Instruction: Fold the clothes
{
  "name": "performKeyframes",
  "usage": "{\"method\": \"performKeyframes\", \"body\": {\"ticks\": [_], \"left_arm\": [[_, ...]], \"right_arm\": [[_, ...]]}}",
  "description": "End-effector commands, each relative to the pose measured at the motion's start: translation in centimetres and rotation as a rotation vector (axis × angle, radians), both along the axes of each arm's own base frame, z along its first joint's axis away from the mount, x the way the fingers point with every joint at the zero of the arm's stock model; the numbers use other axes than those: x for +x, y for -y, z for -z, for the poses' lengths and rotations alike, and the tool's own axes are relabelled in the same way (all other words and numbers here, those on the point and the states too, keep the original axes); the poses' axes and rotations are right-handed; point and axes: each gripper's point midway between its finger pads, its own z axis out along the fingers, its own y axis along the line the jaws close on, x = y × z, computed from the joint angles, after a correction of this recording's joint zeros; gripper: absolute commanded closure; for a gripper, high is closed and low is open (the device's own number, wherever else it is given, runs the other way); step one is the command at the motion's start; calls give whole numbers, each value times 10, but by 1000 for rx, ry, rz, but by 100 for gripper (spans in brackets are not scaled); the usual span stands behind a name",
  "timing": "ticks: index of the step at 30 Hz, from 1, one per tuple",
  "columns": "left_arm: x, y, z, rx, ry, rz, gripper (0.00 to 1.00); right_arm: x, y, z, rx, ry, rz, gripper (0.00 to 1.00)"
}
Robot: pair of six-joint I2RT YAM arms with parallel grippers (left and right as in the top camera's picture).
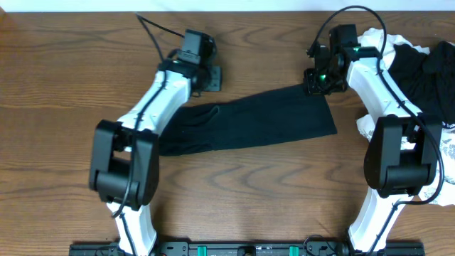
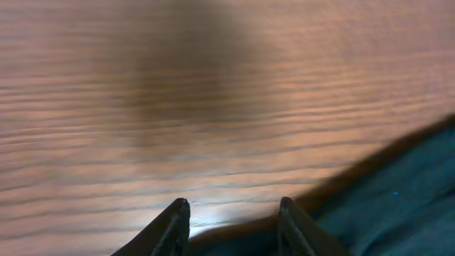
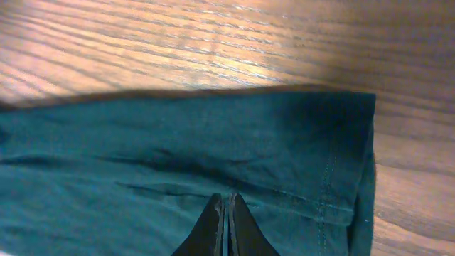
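1. Black garment [image 1: 263, 121]: lies flat as a long strip across the middle of the table [image 1: 270, 185], slanting up toward my right side; its left end passes under my left arm
2. Right claw [image 1: 318, 84]: at the garment's top right corner. In my right wrist view the claw [image 3: 226, 213] has its tips pressed together on the cloth, and creases run into them
3. Hem [image 3: 330, 171]: a stitched edge, just right of those tips, with bare wood beyond it
4. Left claw [image 1: 206, 77]: over bare wood, just above the garment's upper edge. In my left wrist view the claw [image 2: 231, 217] stands apart with nothing between the fingers [image 2: 174, 224]; the dark cloth [image 2: 398, 206] fills the lower right corner, beside the right finger
5. Heap at the far right of the table, behind my right arm: white garment [image 1: 373, 35], another black garment [image 1: 419, 71] and a leaf-print garment [image 1: 448, 146], all crumpled together and apart from the strip
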Motion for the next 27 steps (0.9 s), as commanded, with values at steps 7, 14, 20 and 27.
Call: {"method": "performKeyframes", "body": {"ticks": [7, 14, 20, 27], "left_arm": [[-21, 42, 27, -1, -62, 93, 59], [-39, 43, 54, 33, -155, 105, 59], [-56, 35, 67, 60, -245, 89, 59], [-87, 21, 74, 112, -376, 85, 58]], "right_arm": [[-12, 1, 29, -3, -32, 75, 95], [-22, 7, 45, -32, -49, 89, 93], [-24, 17, 50, -82, -54, 112, 92], [-21, 18, 49, -78, -49, 126, 92]]}}
